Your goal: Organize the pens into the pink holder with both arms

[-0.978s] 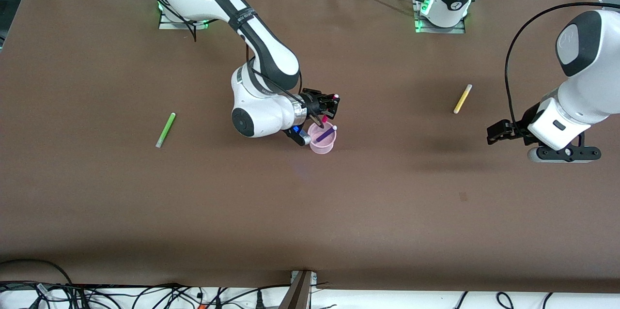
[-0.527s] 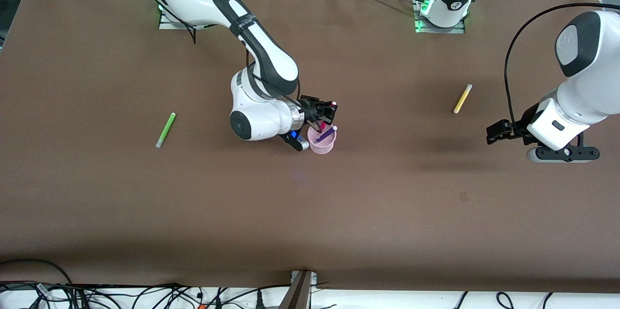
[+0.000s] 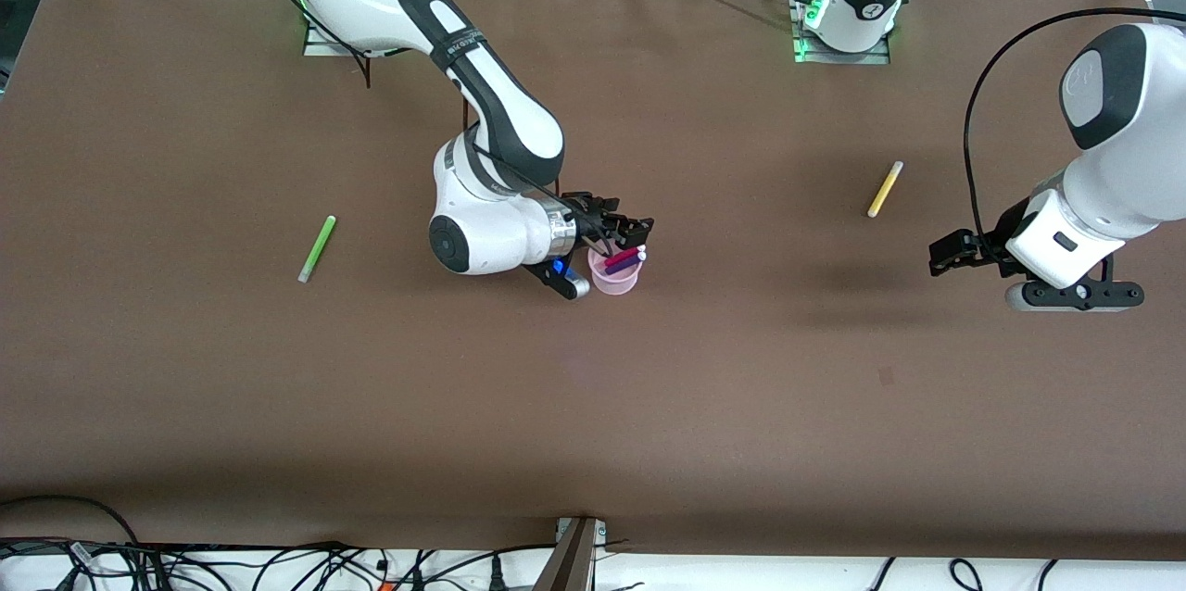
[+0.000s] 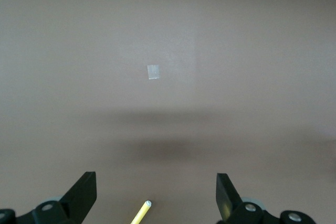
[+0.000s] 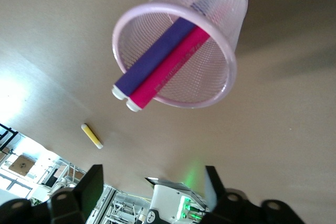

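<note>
The pink holder (image 3: 613,285) stands mid-table with the magenta pink pen (image 3: 624,254) and the dark purple pen (image 3: 623,265) leaning in it side by side, pale ends over the rim. My right gripper (image 3: 635,226) is open and empty just above the holder's rim. The right wrist view shows the holder (image 5: 223,3), the magenta pen (image 5: 170,64), the purple pen (image 5: 155,56) and the gripper (image 5: 152,184). The green pen (image 3: 317,248) lies toward the right arm's end. The yellow pen (image 3: 885,188) lies toward the left arm's end. My left gripper (image 3: 947,255) is open and empty, and the yellow pen's tip (image 4: 142,212) shows between its jaws (image 4: 156,192).
The brown table (image 3: 593,406) holds a small pale patch (image 4: 153,71) below the left gripper. The arm bases stand at the table's edge farthest from the front camera. Cables lie past the nearest edge. The yellow pen (image 5: 92,136) also shows in the right wrist view.
The right gripper lowered the magenta pen into the holder and let it go; the pen now leans beside the purple one and the fingers are open. The left arm barely moved.
</note>
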You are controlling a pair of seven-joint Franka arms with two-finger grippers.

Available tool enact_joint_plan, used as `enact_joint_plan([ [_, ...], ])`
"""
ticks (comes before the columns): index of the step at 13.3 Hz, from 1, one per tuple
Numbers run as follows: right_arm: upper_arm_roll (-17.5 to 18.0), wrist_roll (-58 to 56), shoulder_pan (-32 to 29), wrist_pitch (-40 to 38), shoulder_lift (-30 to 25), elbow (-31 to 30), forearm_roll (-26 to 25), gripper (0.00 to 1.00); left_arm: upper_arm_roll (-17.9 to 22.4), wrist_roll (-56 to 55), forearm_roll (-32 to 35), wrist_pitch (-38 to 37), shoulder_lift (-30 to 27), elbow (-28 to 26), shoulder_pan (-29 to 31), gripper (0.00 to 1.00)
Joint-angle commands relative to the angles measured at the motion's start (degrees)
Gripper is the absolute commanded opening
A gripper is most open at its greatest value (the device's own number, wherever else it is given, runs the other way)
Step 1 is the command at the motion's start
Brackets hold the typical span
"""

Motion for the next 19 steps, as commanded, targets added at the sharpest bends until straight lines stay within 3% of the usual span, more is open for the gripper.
enact_joint_plan([
  [1,0.54,-1.83,-4.82,-2.53,-0.29,0.95,-0.81,1.0,-0.22,1.09,-1.34,0.83,-0.72,-1.02,0.56,1.0],
  [4,0.28,-12.52,-10.81,-9.73,-1.07,2.0,-1.77,1.0,-0.22,1.09,-1.34,0.83,-0.72,-1.02,0.56,1.0],
  [8,-0.77,-14.31,-10.9,-12.46,-9.06,1.39,-23.27,1.0,-0.31,1.09,-1.34,0.91,-0.72,-1.02,0.56,1.0],
  [10,-3.66,-20.52,-11.78,-14.66,-10.92,1.73,-31.98,1.0,-0.23,1.09,-1.34,0.91,-0.72,-0.93,0.56,1.0],
  [13,-6.12,-26.79,-13.54,-18.01,-15.82,1.91,-33.33,1.0,-0.22,1.09,-1.26,1.09,-0.72,-0.85,0.56,1.0],
  [15,-7.8,-30.81,-13.45,-22.64,-20.92,0.78,-38.75,1.0,-0.22,1.09,-1.25,1.09,-0.72,-0.85,0.56,1.0],
  [17,-9.2,-36.34,-13.54,-24.25,-26.54,-2.72,-42.99,1.0,-0.22,1.0,-1.25,1.18,-0.72,-0.85,0.56,1.0],
  [19,-11.66,-41.8,-13.54,-24.25,-31.21,-6.86,-43.88,1.0,-0.22,1.0,-1.25,1.18,-0.72,-0.85,0.56,1.0],
])
